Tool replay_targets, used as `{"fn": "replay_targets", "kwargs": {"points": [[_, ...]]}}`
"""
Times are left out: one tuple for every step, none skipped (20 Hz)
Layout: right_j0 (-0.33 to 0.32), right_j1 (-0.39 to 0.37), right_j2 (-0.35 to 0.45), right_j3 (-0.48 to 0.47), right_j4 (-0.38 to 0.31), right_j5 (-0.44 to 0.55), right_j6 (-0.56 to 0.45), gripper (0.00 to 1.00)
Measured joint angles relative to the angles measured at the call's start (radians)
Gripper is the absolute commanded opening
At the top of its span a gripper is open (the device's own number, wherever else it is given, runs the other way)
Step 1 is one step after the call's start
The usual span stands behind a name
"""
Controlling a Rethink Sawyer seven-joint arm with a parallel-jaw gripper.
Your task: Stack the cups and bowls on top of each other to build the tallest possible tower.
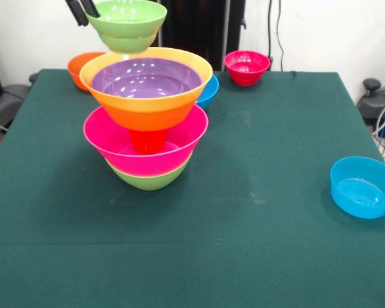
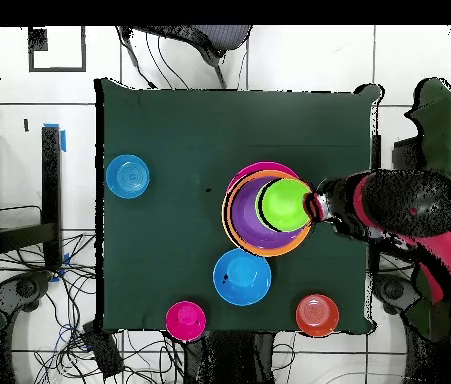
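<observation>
Tool [image 1: 83, 11] raised high, fingers closed, pinching bowl rim.

green bowl [image 1: 127, 21], purple bowl [image 1: 146, 78], orange bowl [image 1: 147, 109], pink bowl [image 1: 147, 151], dark green table [image 1: 256, 212]

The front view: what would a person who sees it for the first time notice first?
The eye falls first on the tower left of the table's middle: a green bowl lowest, a pink bowl, an orange cup, then a large orange bowl with a purple bowl inside. Above it the gripper holds a green bowl by its rim. Single bowls stand apart, such as the blue bowl at the right edge.
</observation>
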Motion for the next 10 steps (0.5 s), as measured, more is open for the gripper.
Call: {"fn": "replay_targets", "kwargs": {"points": [[0.001,0.0,0.0,0.0,0.0,-0.009,0.0,0.0],[0.001,0.0,0.0,0.0,0.0,-0.016,0.0,0.0],[0.002,0.001,0.0,0.0,0.0,-0.027,0.0,0.0],[0.003,0.002,0.0,0.0,0.0,-0.039,0.0,0.0],[0.003,0.002,0.001,0.001,0.0,-0.05,0.0,0.0],[0.004,0.003,0.001,0.002,0.0,-0.065,0.0,0.0],[0.004,0.005,0.001,0.003,0.0,-0.077,0.0,0.0],[0.004,0.007,0.002,0.004,0.0,-0.096,0.0,0.0],[0.004,0.008,0.003,0.006,0.0,-0.104,0.0,0.0],[0.004,0.008,0.003,0.006,0.0,-0.107,0.0,0.0]]}}
